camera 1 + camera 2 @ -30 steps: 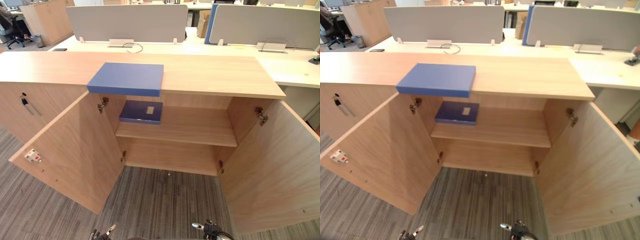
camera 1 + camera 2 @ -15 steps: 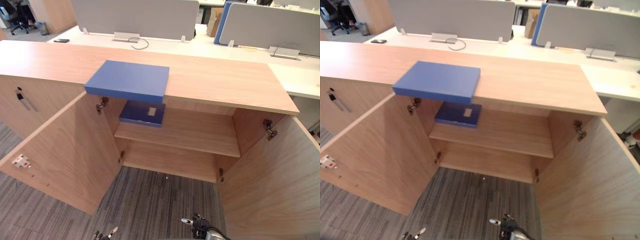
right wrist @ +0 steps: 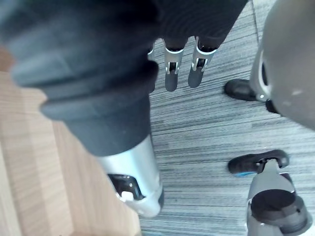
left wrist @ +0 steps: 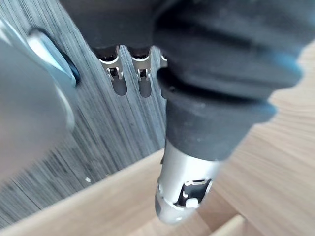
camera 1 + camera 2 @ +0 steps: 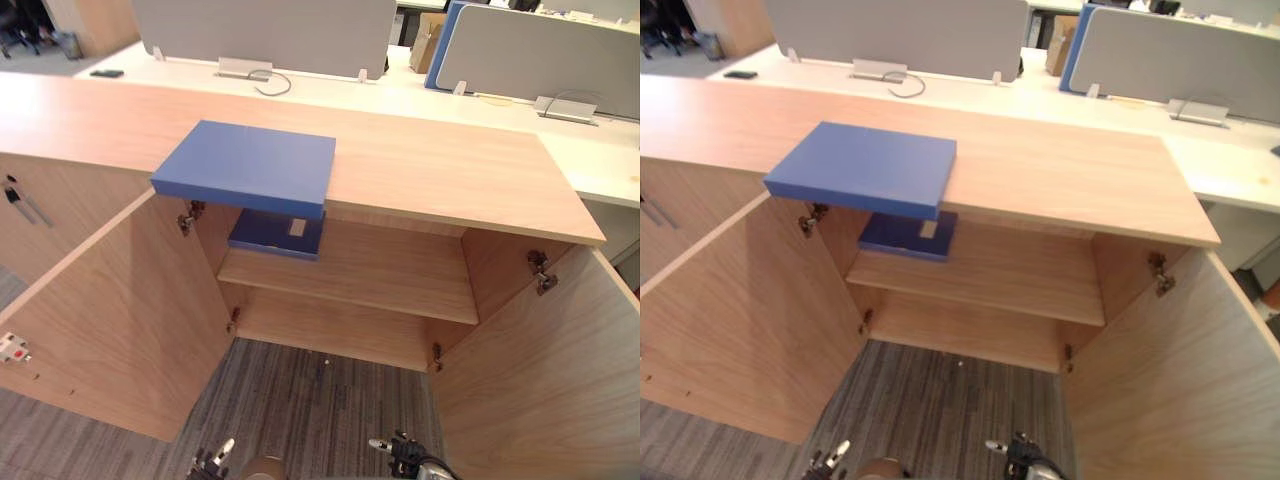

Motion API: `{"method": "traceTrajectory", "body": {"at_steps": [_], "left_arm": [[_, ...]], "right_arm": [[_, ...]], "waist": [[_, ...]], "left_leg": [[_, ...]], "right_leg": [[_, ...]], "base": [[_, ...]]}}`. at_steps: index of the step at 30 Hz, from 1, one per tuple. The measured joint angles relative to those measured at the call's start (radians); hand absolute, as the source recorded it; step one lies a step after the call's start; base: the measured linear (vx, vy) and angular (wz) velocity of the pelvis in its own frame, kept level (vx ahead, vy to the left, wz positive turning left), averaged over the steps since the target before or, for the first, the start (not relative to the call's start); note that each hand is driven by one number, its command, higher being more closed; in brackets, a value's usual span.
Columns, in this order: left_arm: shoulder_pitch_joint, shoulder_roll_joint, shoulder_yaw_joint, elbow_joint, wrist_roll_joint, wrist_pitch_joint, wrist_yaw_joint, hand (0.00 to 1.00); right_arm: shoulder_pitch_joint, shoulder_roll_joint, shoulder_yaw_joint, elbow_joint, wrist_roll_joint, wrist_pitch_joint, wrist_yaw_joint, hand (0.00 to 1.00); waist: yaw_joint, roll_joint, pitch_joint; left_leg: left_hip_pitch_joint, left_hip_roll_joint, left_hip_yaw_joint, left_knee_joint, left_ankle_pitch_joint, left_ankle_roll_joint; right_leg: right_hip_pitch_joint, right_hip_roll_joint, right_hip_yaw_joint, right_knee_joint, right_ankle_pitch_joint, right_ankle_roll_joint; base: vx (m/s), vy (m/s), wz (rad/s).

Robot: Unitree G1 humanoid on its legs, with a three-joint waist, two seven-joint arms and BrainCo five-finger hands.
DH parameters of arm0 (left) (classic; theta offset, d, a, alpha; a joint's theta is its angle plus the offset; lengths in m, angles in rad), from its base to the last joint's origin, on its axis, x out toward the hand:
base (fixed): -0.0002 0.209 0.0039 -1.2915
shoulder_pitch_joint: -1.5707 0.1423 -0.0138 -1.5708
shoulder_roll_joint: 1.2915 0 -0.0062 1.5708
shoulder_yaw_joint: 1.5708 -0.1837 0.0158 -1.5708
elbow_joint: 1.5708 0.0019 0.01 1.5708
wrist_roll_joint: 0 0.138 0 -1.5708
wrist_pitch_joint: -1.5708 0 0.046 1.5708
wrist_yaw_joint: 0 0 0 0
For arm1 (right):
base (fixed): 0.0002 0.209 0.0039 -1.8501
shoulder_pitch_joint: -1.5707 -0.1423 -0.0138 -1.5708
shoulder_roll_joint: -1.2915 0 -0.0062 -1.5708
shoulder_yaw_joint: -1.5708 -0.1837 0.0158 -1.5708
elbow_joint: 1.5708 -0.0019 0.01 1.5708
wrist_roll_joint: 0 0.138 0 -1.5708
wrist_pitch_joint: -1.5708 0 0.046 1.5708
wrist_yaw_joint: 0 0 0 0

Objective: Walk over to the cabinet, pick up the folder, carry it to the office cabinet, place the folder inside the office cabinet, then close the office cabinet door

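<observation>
Wooden cabinet surface (image 5: 440, 170), blue folder (image 5: 245, 165) flat on it overhanging the front edge, darker folder (image 5: 270, 235) on the shelf (image 5: 400, 275) just below, both doors (image 5: 110, 320) wide open, left hand (image 5: 215, 458) and right hand (image 5: 398, 450) low over carpet (image 5: 300, 400), fingers relaxed, empty.

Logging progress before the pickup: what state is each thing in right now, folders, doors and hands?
Blue folder: lying flat on the cabinet top at its front edge, not held.
Darker folder: lying flat on the shelf inside the cabinet.
Left cabinet door: wide open.
Right cabinet door: wide open.
Left hand: open, empty, low over the carpet.
Right hand: open, empty, low over the carpet.
</observation>
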Motion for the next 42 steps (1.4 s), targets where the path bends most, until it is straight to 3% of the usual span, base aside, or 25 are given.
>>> {"method": "traceTrajectory", "body": {"at_steps": [4,8,12,13,18,22,23,24,26,27,30,31,35,42], "left_arm": [[0.034,0.006,-0.038,-0.346,-0.009,-0.003,0.023,0.0],[0.047,-0.002,-0.082,-0.703,0.069,-0.011,0.043,0.0],[0.055,-0.033,-0.106,-0.851,0.186,-0.011,0.066,0.0],[0.05,-0.033,-0.135,-0.917,0.27,-0.009,0.087,0.0],[0.03,-0.037,-0.147,-1.114,0.452,-0.01,0.162,0.0],[0.015,-0.035,-0.093,-1.265,0.77,-0.029,0.282,0.0],[0.008,-0.035,-0.086,-1.277,0.821,-0.029,0.298,0.0],[-0.019,-0.03,-0.071,-1.293,0.944,-0.029,0.346,0.0],[-0.044,-0.031,-0.068,-1.295,0.998,-0.028,0.369,0.0],[-0.092,-0.021,-0.076,-1.295,1.112,-0.018,0.408,0.0],[-0.16,0.012,-0.094,-1.293,1.207,-0.002,0.435,0.0],[-0.211,0.05,-0.111,-1.275,1.293,0.016,0.455,0.0],[-0.325,0.109,-0.143,-1.175,1.441,0.064,0.472,0.0],[-0.459,0.202,-0.197,-0.955,1.563,0.133,0.468,0.0]], "right_arm": [[0.004,-0.008,0.039,-0.001,-0.021,0.003,0.006,0.0],[0.007,-0.012,0.087,-0.006,-0.056,0.011,0.012,0.0],[0.026,-0.012,0.12,-0.017,-0.078,0.013,0.014,0.0],[0.032,-0.01,0.121,-0.017,-0.078,0.015,0.017,0.0],[0.051,-0.004,0.12,-0.028,-0.078,0.014,0.02,0.0],[0.074,0.011,0.121,-0.055,-0.079,0.014,0.021,0.0],[0.073,0.014,0.121,-0.055,-0.079,0.014,0.021,0.0],[0.072,0.025,0.121,-0.055,-0.081,0.014,0.021,0.0],[0.071,0.031,0.121,-0.055,-0.084,0.014,0.021,0.0],[0.07,0.038,0.128,-0.055,-0.106,0.014,0.021,0.0],[0.071,0.041,0.143,-0.055,-0.12,0.014,0.021,0.0],[0.071,0.04,0.153,-0.055,-0.124,0.014,0.021,0.0],[0.072,0.041,0.16,-0.054,-0.157,0.013,0.021,0.0],[0.08,0.038,0.165,-0.053,-0.159,0.005,0.028,0.0]], "waist": [[0.011,0.009,0.007],[0.015,0.028,0.003],[0.021,0.035,-0.016],[0.026,0.035,-0.029],[0.038,0.033,-0.041],[0.041,0.03,-0.072],[0.042,0.029,-0.073],[0.043,0.026,-0.076],[0.042,0.027,-0.078],[0.04,0.025,-0.081],[0.037,0.022,-0.086],[0.035,0.022,-0.091],[0.017,0.019,-0.112],[-0.014,0.017,-0.137]], "left_leg": [[0.03,-0.049,-0.011,-0.039,0.027,0.013],[0.072,-0.085,-0.032,-0.132,0.073,0.026],[0.097,-0.094,-0.034,-0.198,0.107,0.02],[0.107,-0.093,-0.041,-0.227,0.123,0.017],[0.13,-0.092,-0.067,-0.262,0.141,0.013],[0.138,-0.098,-0.071,-0.279,0.145,0.019],[0.138,-0.099,-0.071,-0.28,0.146,0.02],[0.139,-0.1,-0.07,-0.286,0.149,0.024],[0.14,-0.102,-0.066,-0.292,0.153,0.026],[0.139,-0.101,-0.059,-0.298,0.156,0.026],[0.14,-0.098,-0.043,-0.308,0.159,0.024],[0.139,-0.094,-0.028,-0.31,0.16,0.023],[0.138,-0.084,-0.003,-0.312,0.161,0.022],[0.141,-0.066,0.019,-0.325,0.166,0.014]], "right_leg": [[0.022,-0.035,-0.006,-0.02,0.015,0.022],[0.031,-0.063,-0.027,-0.037,0.025,0.034],[0.033,-0.068,-0.03,-0.048,0.031,0.04],[0.038,-0.064,-0.036,-0.054,0.032,0.04],[0.064,-0.054,-0.062,-0.07,0.034,0.039],[0.069,-0.055,-0.066,-0.082,0.039,0.04],[0.069,-0.055,-0.066,-0.084,0.04,0.039],[0.067,-0.055,-0.064,-0.092,0.046,0.041],[0.065,-0.055,-0.059,-0.098,0.051,0.041],[0.059,-0.053,-0.049,-0.107,0.058,0.041],[0.056,-0.046,-0.035,-0.13,0.072,0.04],[0.047,-0.042,-0.017,-0.136,0.078,0.041],[0.042,-0.029,0.023,-0.16,0.095,0.033],[0.023,-0.014,0.059,-0.158,0.1,0.024]], "base": [[0.03,0.112,0.1],[-0.01,0.039,0.16],[0.01,-0.037,0.02],[0.0,-0.073,0.11],[-0.02,-0.056,0.13],[-0.02,0.0,0.03],[-0.06,0.026,-0.01],[-0.06,0.021,-0.03],[-0.07,0.027,-0.08],[-0.06,0.021,-0.13],[-0.04,0.007,-0.2],[-0.02,-0.002,-0.29],[0.0,-0.016,-0.33],[-0.03,-0.013,-0.16]]}}
